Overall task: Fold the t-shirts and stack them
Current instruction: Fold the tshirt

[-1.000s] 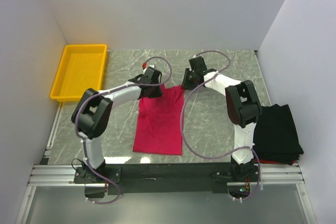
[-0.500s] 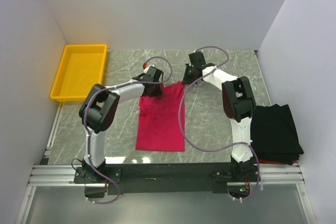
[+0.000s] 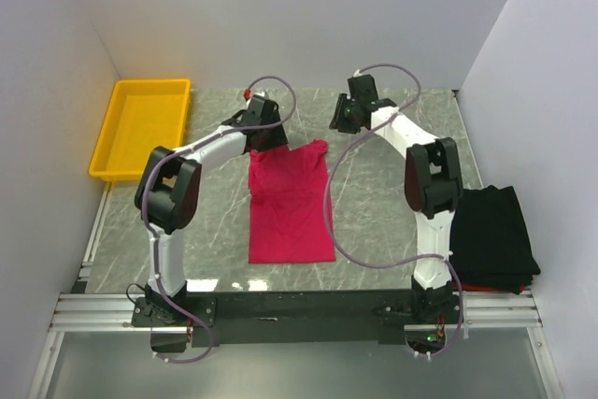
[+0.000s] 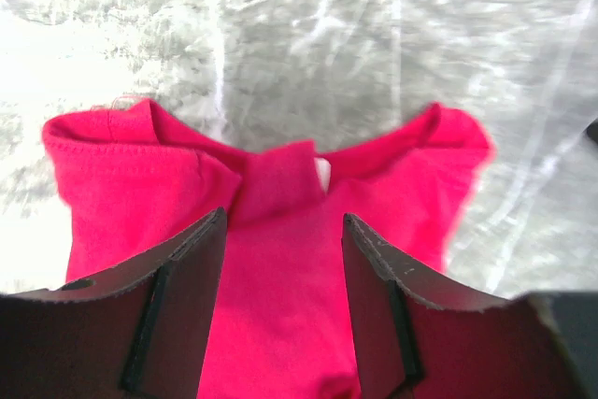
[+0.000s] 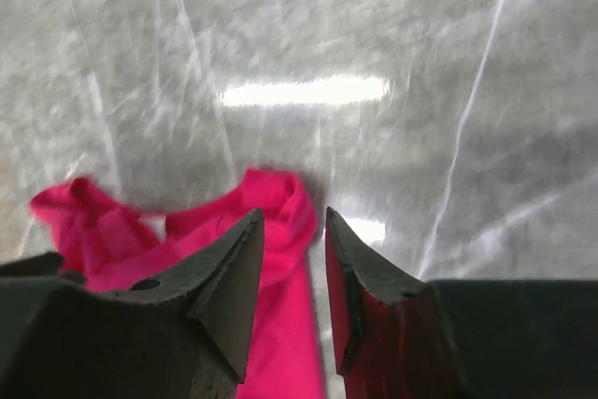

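The crimson-pink t-shirt (image 3: 290, 203) lies folded into a narrow strip in the middle of the table, its bunched collar edge at the far end. My left gripper (image 3: 269, 140) hovers open just above that far edge. In the left wrist view its open jaws (image 4: 283, 223) frame the pink cloth (image 4: 280, 296) without touching it. My right gripper (image 3: 342, 124) is open and sits a little beyond the shirt's far right corner. That corner (image 5: 285, 207) shows below its fingertips (image 5: 294, 217). The black t-shirt (image 3: 493, 235) lies folded at the right edge.
A yellow plastic tray (image 3: 140, 128) sits at the far left. White walls close in the table on the left, back and right. Purple cables loop over both arms. The marble tabletop (image 3: 392, 203) separates the two shirts.
Both grippers have let go of the pink shirt's far edge and moved up and away toward the back. The shirt has slid slightly away and to the right and now lies flat.
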